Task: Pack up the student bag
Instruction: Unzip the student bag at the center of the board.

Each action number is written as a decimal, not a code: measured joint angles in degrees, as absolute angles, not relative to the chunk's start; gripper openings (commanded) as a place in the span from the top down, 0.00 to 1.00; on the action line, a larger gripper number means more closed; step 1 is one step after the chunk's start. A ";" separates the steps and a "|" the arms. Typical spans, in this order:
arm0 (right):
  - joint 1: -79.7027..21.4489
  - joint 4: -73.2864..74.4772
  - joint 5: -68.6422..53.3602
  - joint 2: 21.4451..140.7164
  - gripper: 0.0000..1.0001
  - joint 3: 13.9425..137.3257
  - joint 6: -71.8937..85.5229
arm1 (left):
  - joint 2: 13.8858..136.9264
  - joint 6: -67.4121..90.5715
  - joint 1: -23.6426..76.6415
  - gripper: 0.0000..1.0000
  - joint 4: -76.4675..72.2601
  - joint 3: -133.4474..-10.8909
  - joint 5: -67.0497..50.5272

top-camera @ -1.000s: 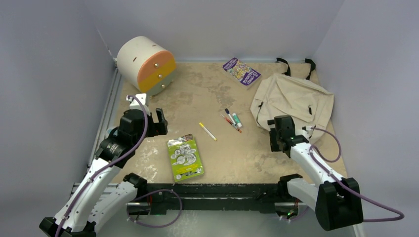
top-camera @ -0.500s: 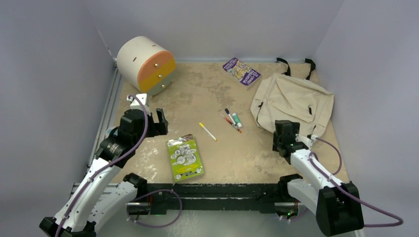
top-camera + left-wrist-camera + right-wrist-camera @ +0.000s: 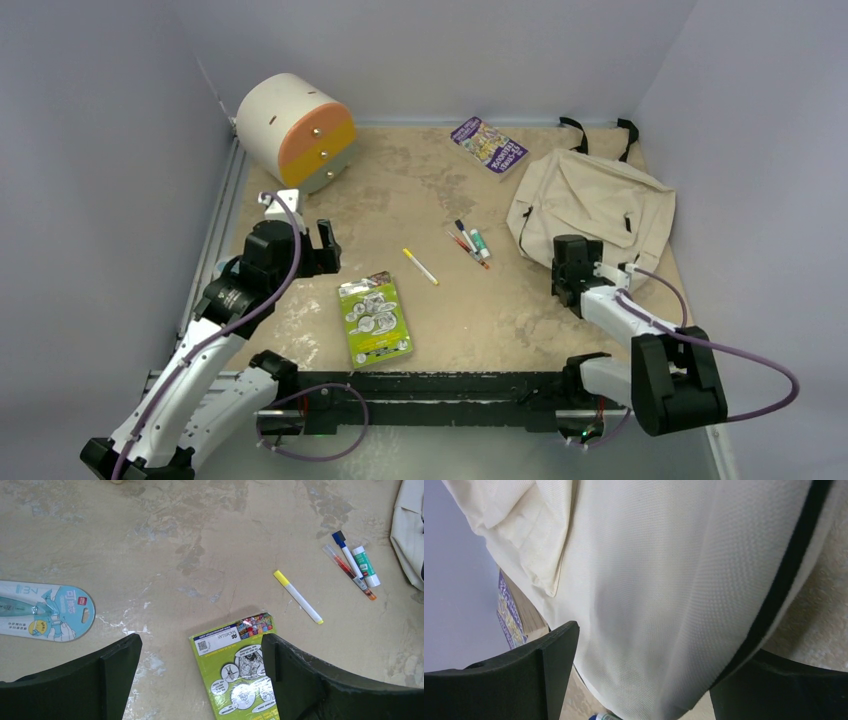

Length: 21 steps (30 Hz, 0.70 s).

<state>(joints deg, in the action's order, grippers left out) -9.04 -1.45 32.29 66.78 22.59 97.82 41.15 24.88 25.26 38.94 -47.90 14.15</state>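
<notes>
The student bag (image 3: 592, 203) is a beige backpack with black zipper lines, lying flat at the right of the table. My right gripper (image 3: 568, 264) is open at the bag's near left edge. In the right wrist view the bag's fabric (image 3: 664, 580) and a black zipper line fill the space between the two spread fingers of the right gripper (image 3: 644, 680). My left gripper (image 3: 323, 247) is open and empty, held above the table left of centre. In the left wrist view the left gripper (image 3: 200, 680) stands over the top edge of a green book (image 3: 240, 680).
The green book (image 3: 375, 322) lies front centre. A yellow marker (image 3: 420, 267) and a few pens with a glue stick (image 3: 470, 243) lie mid-table. A purple book (image 3: 488, 145) lies at the back. A cream drawer unit (image 3: 297, 130) stands back left. A blue packet (image 3: 42, 611) lies left.
My right gripper has shifted slightly along the bag's near edge and its elbow has moved slightly to the left and toward the back. The left arm has not moved.
</notes>
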 measured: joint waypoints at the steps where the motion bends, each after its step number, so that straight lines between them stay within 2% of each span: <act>1: -8.93 -2.15 32.45 67.24 0.15 22.61 97.41 | 41.23 24.91 25.26 0.11 38.92 -47.90 14.02; 6: -8.03 -4.86 32.36 68.84 0.31 22.61 95.02 | 41.34 24.88 25.26 0.12 38.79 -47.90 13.32; 14: -7.05 -7.44 31.64 69.76 0.72 22.61 90.32 | 40.60 24.91 25.26 0.13 38.72 -47.90 13.23; 21: -6.61 -7.81 29.26 63.05 0.96 22.61 87.42 | 40.84 25.26 25.26 0.12 37.87 -47.90 11.42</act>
